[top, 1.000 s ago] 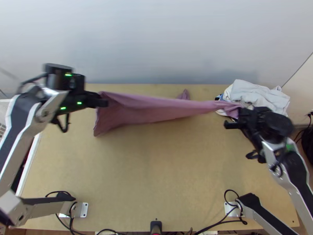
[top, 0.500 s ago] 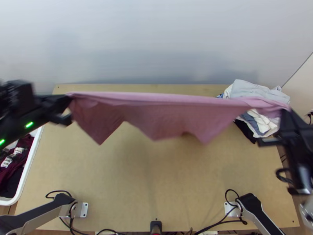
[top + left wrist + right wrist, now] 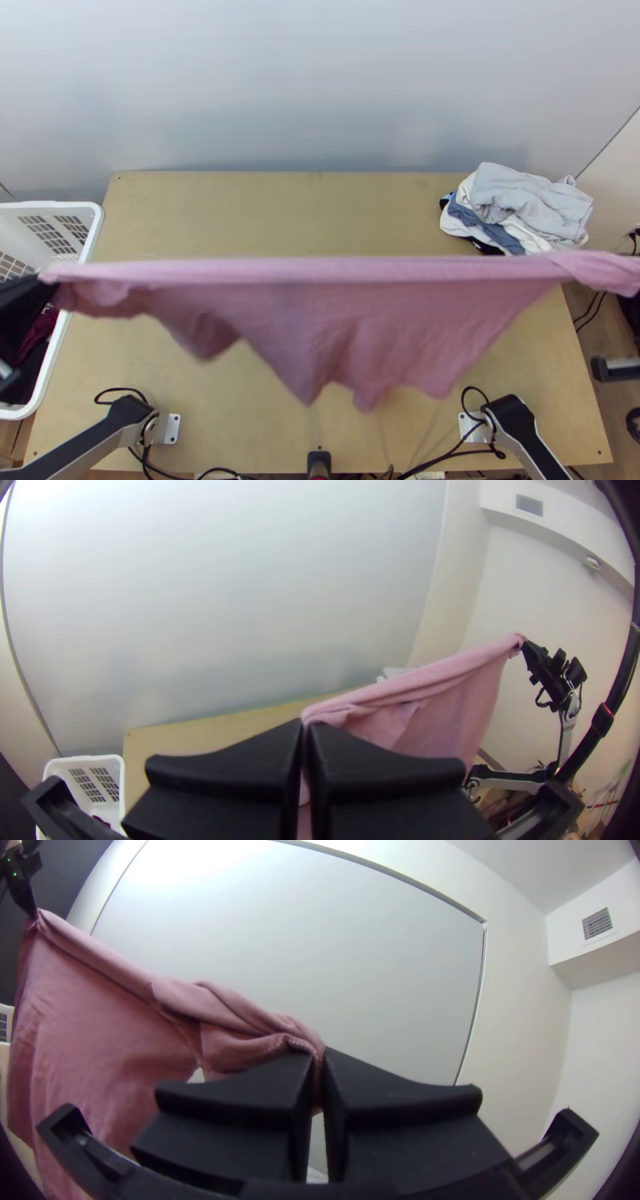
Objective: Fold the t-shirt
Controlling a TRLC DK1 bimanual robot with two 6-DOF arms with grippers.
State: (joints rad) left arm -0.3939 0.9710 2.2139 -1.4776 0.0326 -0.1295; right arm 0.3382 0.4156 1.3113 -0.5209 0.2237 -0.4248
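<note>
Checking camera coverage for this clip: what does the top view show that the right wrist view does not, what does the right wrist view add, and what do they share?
Top view: the metal mounting brackets at the arms' bases, the cables beside them, and dark clothes in the basket.

Right wrist view: the wall vent and the right pincer closed on bunched cloth.

Both: the pink t-shirt stretched between the arms, the left pincer at one end, and part of the basket.

Light wooden table [image 3: 280, 216], pale wall panel [image 3: 300, 953], grey vent [image 3: 597, 923]
</note>
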